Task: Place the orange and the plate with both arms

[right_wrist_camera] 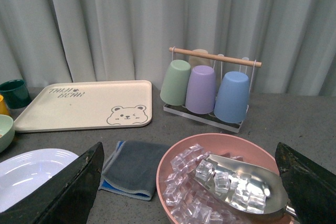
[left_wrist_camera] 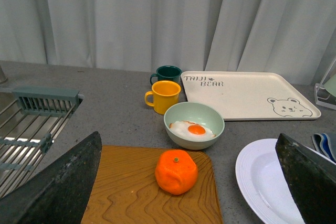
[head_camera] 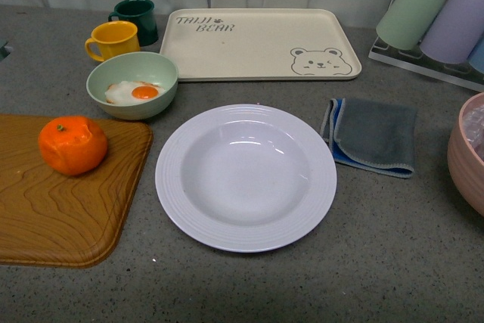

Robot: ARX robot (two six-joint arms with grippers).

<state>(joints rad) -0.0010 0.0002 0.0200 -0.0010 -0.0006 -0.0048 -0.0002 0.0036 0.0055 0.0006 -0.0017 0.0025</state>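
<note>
Sitting on the wooden board (head_camera: 60, 217) at near left, the orange (head_camera: 73, 145) is lying apart from the plate (head_camera: 246, 243) at centre.
Left gripper (left_wrist_camera: 188, 137) is facing the orange, fingers spread wide, holding nothing; right gripper (right_wrist_camera: 189, 145) is gaping equally wide, empty.

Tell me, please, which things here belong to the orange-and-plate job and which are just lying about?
Job: orange, plate.

Lying about: wooden board under the orange, green bowl with fried egg, yellow mug, dark green mug, bear tray, grey cloth, pink ice bowl, cup rack.
</note>
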